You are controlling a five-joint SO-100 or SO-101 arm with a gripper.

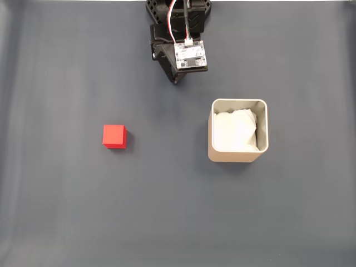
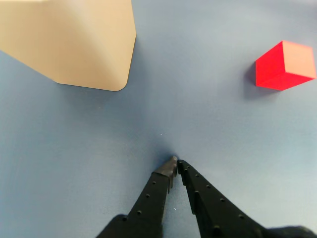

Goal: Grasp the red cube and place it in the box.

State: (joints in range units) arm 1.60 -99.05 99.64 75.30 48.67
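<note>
We see the small bright red matte cube (image 1: 114, 136) sitting flat on the dark grey table mat (image 1: 67, 211) in the fixed view, left of centre, well apart from everything else. The beige square box with rounded corners and thin walls (image 1: 238, 154) stands upright to its right, white crumpled paper lining (image 1: 236, 130) inside, no cube in it. The black arm with its exposed white circuit board (image 1: 191, 55) sits at the top edge, above and between the two. In the wrist view we have the black two-finger gripper (image 2: 175, 162) low over bare mat, fingertips (image 2: 170, 167) meeting at a point, nothing between them. There the cube (image 2: 285, 65) is upper right, the box's outer wall (image 2: 74, 44) upper left; the gripper touches neither.
</note>
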